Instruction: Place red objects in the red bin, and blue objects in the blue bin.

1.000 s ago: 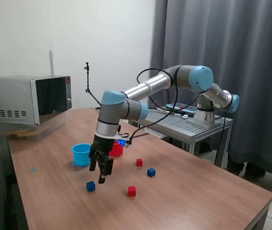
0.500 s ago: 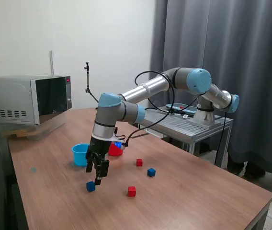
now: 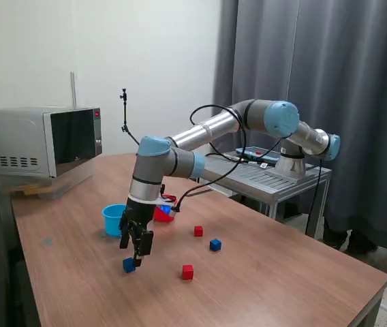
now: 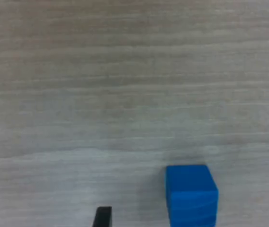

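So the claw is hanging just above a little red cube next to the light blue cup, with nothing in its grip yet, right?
Nearly. The cube under the gripper is dark blue, not red, as the wrist view shows plainly. The rest holds: the fingers are open and empty, above the cube, near the light blue cup. The red cubes lie further toward the exterior view's right.

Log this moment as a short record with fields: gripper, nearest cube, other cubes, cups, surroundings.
gripper: gripper open, low over the table, just above the near blue cube
near blue cube: near blue cube on the wooden table, between the fingertips in the wrist view, not gripped
other cubes: far blue cube; near red cube; far red cube; all loose on the table
cups: light blue cup upright; red cup partly hidden behind the arm
surroundings: microwave at the exterior view's left
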Motion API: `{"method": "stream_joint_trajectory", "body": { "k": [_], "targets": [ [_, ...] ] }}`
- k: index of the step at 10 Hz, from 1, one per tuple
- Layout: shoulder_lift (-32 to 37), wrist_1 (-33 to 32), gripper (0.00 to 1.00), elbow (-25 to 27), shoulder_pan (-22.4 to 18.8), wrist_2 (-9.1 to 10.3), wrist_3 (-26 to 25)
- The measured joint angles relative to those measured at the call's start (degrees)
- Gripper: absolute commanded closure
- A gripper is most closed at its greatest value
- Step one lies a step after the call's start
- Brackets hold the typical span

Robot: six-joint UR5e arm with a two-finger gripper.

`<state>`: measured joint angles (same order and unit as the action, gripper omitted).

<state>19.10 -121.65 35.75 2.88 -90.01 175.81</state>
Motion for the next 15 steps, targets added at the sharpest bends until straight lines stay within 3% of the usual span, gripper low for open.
{"method": "stream_joint_trajectory", "body": {
  "k": [15],
  "targets": [
    [-2.1, -0.1, 0.0, -1.9, 0.0, 0.38, 2.5]
  ]
}}
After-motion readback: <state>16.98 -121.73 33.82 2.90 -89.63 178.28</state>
